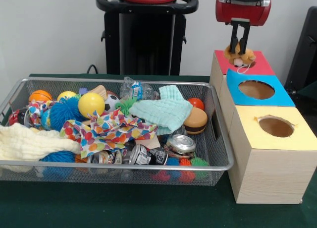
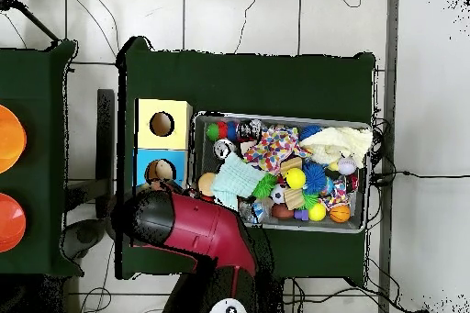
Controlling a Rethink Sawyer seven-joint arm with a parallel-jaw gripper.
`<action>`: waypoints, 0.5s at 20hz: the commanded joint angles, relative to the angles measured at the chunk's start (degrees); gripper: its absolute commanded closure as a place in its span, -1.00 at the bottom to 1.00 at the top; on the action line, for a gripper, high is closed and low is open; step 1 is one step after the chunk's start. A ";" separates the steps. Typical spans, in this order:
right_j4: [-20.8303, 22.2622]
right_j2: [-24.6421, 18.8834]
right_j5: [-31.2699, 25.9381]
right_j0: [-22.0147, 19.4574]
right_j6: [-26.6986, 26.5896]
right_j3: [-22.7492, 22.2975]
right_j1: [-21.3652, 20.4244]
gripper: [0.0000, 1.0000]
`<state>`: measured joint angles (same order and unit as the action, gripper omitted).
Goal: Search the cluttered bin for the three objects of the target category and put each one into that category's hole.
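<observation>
red card rings the hole point(image 1: 241, 65). your gripper point(image 1: 239, 45) grasps a tan plush point(image 1: 239, 56) right above it.

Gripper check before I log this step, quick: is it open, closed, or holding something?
Gripper: closed on the tan plush animal, holding it over the red-ringed hole.

red hole point(image 1: 243, 65) covered by plush animal point(image 1: 239, 55), hidden under arm point(image 2: 184, 227) overhead
</observation>
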<state>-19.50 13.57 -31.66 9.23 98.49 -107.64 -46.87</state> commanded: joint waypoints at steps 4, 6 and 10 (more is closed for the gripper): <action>-0.44 -4.51 3.89 -1.59 9.61 2.26 1.63 1.00; -0.26 -4.44 3.67 -1.65 9.45 2.74 1.90 1.00; -0.17 -5.33 3.57 -2.82 8.09 3.37 2.49 1.00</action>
<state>-19.46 13.54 -31.66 9.01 98.49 -107.45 -46.68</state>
